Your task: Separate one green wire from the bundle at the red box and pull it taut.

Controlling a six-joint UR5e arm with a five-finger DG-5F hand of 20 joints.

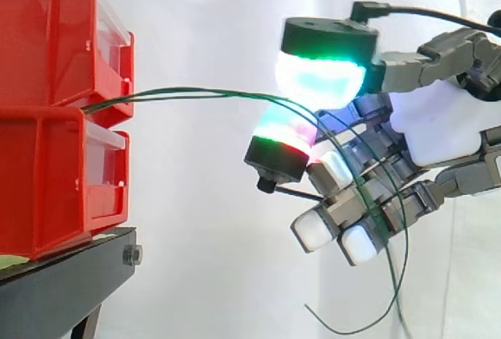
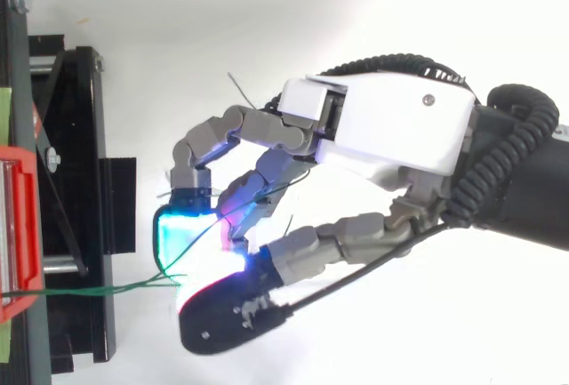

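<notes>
Two red bins (image 1: 51, 182) are stacked on a black stand (image 1: 63, 284) at the left. Thin green wires (image 1: 196, 93) leave the gap between the bins and run almost level to the right, close together. My hand (image 1: 438, 120) holds them about mid-frame: a green-cyan glowing pad (image 1: 321, 81) sits above them and a red-green pad (image 1: 283, 131) below, curled together on the strands. Past the pinch the wires loop down over the other fingers and end loose below the hand. From above, the hand (image 2: 391, 127) is right of the stand, and the wire (image 2: 107, 290) reaches it from the red bin (image 2: 13, 234).
A white curtain hangs behind everything. The black stand's frame (image 2: 80, 180) runs along the left edge in the top view. Between the bins and the hand there is only the span of wire.
</notes>
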